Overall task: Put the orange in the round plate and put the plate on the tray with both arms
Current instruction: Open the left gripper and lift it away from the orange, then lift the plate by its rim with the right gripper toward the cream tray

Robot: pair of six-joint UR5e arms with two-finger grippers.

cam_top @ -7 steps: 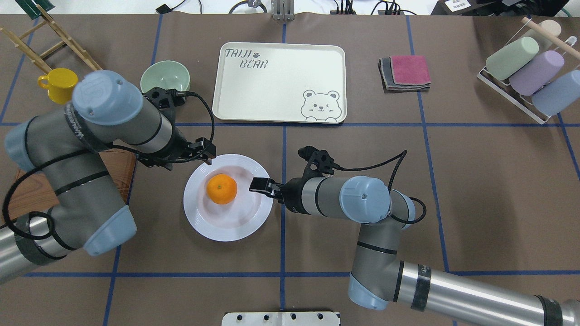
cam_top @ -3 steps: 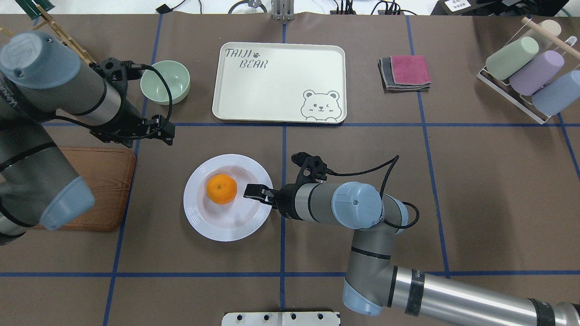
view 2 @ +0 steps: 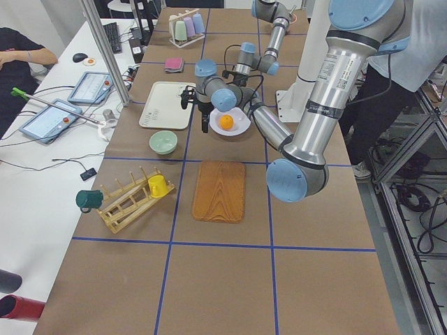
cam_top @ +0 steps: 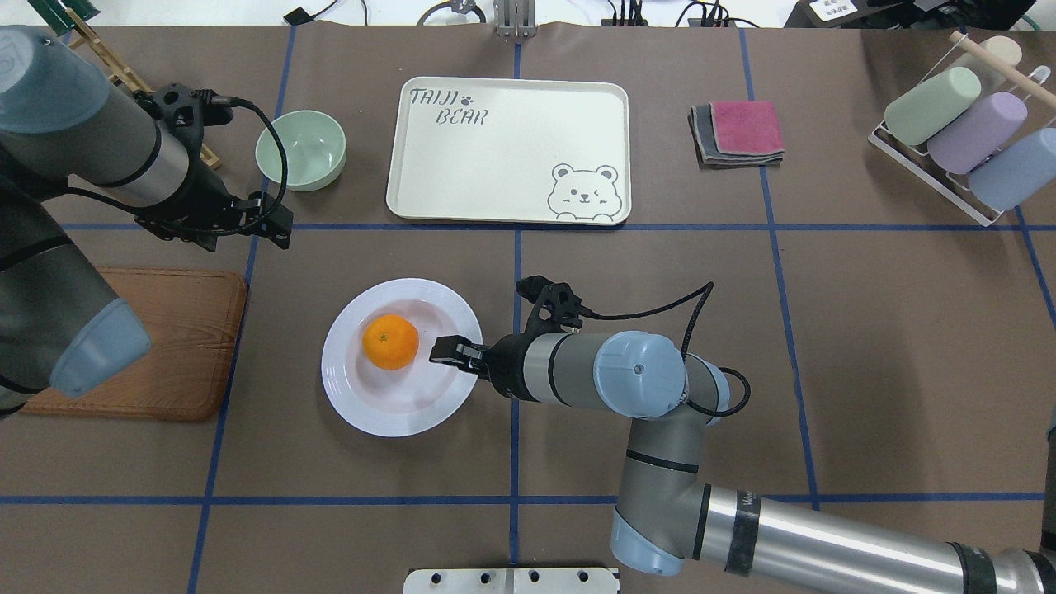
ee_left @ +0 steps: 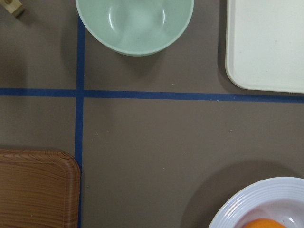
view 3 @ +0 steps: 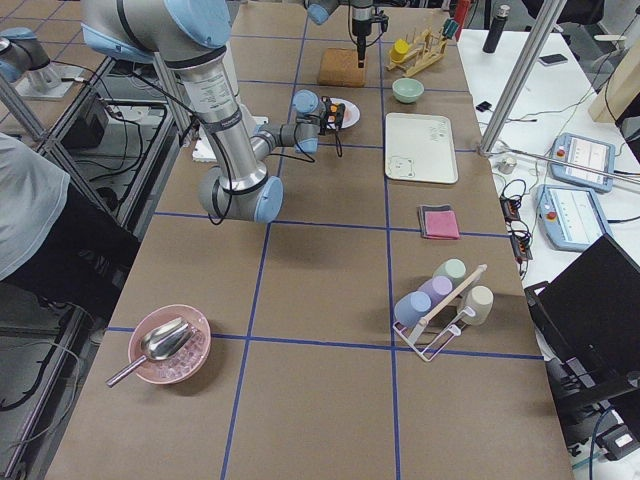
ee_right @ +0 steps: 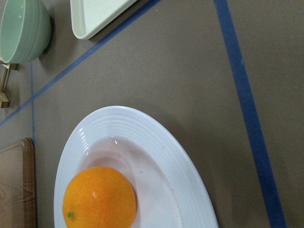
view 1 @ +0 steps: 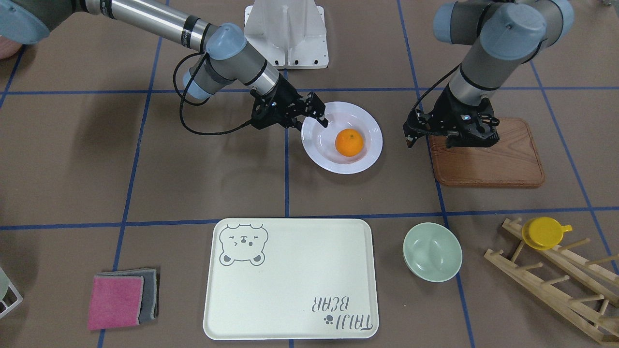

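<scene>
On tabletop (cam_top: 825, 371) middle, orange (cam_top: 389, 343) is sitting in round plate (cam_top: 371, 410)
right gripper (cam_top: 437, 350) at rim, left gripper (cam_top: 276, 224) aside, open and empty; can't tell right grip

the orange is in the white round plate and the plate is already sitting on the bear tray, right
Not quite. The orange is in the round plate, but the plate sits on the table, apart from the tray, not on it. The overhead exterior view shows this.
</scene>
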